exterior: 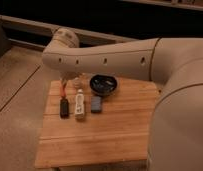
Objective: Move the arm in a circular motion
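Over the slatted wooden table (pixel 95 145), the thick cream-white robot arm (pixel 105 57) should circle evenly, its gripper (pixel 68 84) beneath the far joint (state untellable) clearing the black bowl (pixel 103 85).

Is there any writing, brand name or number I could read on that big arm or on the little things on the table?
No text can be read anywhere.
Cream-white robot arm: only small dark screw holes, no label.
White bottle-shaped item: any print on it cannot be made out.
The gripper is in view but blurry.
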